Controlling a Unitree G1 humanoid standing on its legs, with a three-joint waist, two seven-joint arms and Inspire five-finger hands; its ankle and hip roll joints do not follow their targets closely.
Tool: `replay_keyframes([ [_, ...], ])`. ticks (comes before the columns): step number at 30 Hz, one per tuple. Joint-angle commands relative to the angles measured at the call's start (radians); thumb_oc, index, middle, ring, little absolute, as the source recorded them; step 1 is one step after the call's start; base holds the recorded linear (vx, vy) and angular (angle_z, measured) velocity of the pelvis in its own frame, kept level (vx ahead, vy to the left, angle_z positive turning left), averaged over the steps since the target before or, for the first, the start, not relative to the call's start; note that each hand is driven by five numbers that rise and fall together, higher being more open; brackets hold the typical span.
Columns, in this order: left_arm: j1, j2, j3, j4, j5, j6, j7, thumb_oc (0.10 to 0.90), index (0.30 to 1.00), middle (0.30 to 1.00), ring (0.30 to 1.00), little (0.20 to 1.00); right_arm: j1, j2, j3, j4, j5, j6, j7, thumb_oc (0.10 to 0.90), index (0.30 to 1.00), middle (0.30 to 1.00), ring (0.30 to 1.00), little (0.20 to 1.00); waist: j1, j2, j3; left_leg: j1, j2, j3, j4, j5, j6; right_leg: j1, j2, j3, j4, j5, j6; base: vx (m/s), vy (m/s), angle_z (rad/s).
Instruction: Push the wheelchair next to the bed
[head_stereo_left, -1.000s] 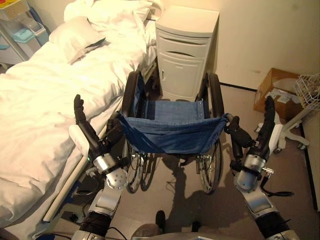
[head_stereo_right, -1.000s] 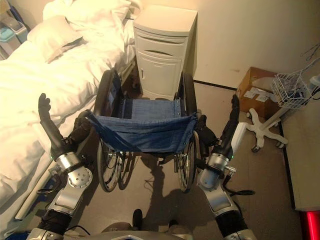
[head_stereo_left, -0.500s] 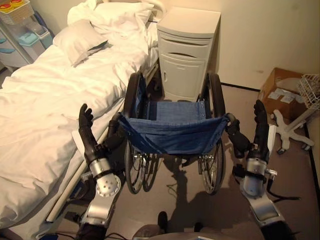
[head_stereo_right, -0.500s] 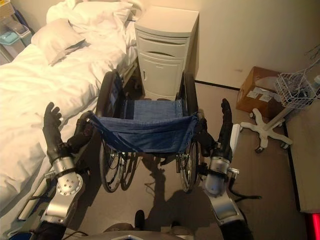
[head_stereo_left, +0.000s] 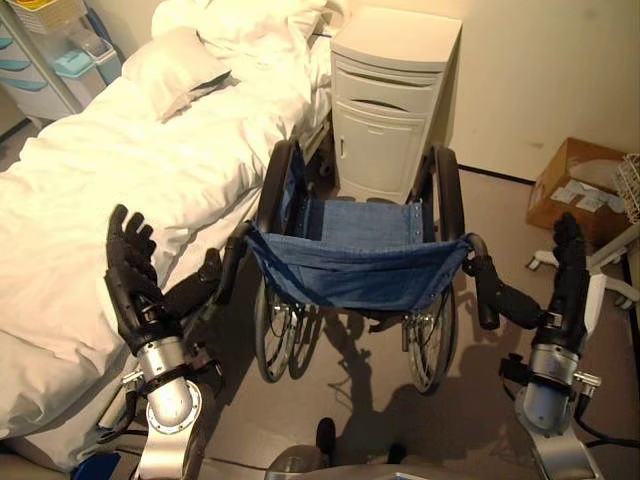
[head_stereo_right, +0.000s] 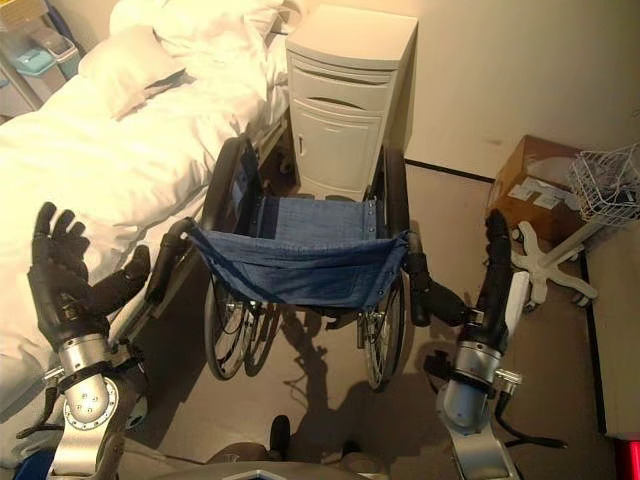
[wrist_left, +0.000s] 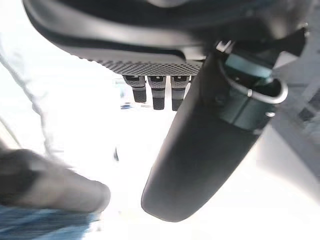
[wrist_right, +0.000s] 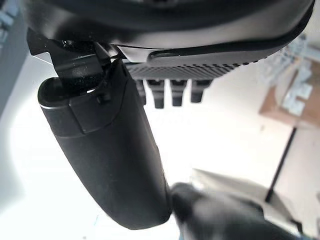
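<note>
The wheelchair (head_stereo_left: 360, 270), with a blue cloth seat and back and black wheels, stands with its left wheel against the white bed (head_stereo_left: 90, 190), facing a bedside cabinet. My left hand (head_stereo_left: 135, 290) is open with fingers spread upward, a little to the left of the left push handle (head_stereo_left: 232, 262). Its thumb (wrist_left: 200, 150) points toward that handle without holding it. My right hand (head_stereo_left: 567, 285) is open, fingers straight up, just right of the right push handle (head_stereo_left: 484, 292). Its thumb (wrist_right: 115, 155) ends close beside the handle grip (wrist_right: 215, 210).
A white bedside cabinet (head_stereo_left: 390, 110) stands right in front of the wheelchair against the wall. A cardboard box (head_stereo_left: 580, 185), a wire basket (head_stereo_right: 610, 185) and a white star-shaped stand base (head_stereo_right: 545, 265) crowd the right. A drawer trolley (head_stereo_left: 50, 60) is beyond the bed.
Both hands have drawn back and outward, away from the push handles, and the left hand's fingers are still spread. The camera has shifted too. The wheelchair keeps its place by the bed and cabinet.
</note>
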Motion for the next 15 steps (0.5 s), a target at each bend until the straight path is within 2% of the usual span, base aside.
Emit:
replay_keyframes([
  [1,-0.074,0.069,0.108,-0.102,0.074,-0.161,0.097,0.800,0.900,0.900,0.900,0.900,-0.053,-0.073,-0.089,-0.086,-0.061,-0.056,-0.104,0.800,0.900,0.900,0.900,0.900,-0.001,-0.007,-0.036,0.057,0.021,-0.025,0.004,-0.121,-0.020,-0.076,0.011,-0.036,0.108,0.005,-0.014,0.00,0.000,0.00],
  [5,-0.041,0.059,0.176,-0.107,0.134,-0.157,0.205,0.800,0.900,0.900,0.900,0.900,-0.019,-0.069,-0.157,-0.081,-0.036,-0.050,-0.138,0.800,0.900,0.900,0.900,0.900,-0.001,-0.012,-0.040,0.056,0.021,-0.024,0.004,-0.122,-0.022,-0.076,0.011,-0.037,0.107,0.002,-0.015,0.00,0.000,0.00],
  [9,-0.013,0.044,0.214,-0.080,0.112,-0.151,0.256,0.800,0.900,0.900,0.900,0.900,0.001,-0.056,-0.196,-0.046,0.004,-0.049,-0.155,0.800,0.900,0.900,0.900,0.900,-0.001,-0.016,-0.041,0.057,0.021,-0.022,0.004,-0.123,-0.023,-0.076,0.012,-0.039,0.109,-0.001,-0.016,0.00,0.000,0.00],
  [11,0.001,0.040,0.220,-0.019,0.102,-0.107,0.284,0.800,0.900,0.900,0.900,0.900,0.002,-0.037,-0.195,0.018,0.030,-0.026,-0.156,0.800,0.900,0.900,0.900,0.900,0.000,-0.018,-0.039,0.059,0.022,-0.020,0.004,-0.124,-0.025,-0.075,0.011,-0.043,0.109,-0.001,-0.015,0.00,0.000,0.00],
  [15,0.014,0.037,0.210,0.085,0.118,-0.067,0.275,0.800,0.900,0.900,0.900,0.900,0.001,-0.018,-0.173,0.129,0.036,0.006,-0.115,0.800,0.900,0.900,0.900,0.900,0.002,-0.019,-0.037,0.059,0.022,-0.021,0.005,-0.122,-0.026,-0.071,0.010,-0.045,0.107,0.000,-0.015,0.00,0.000,0.00],
])
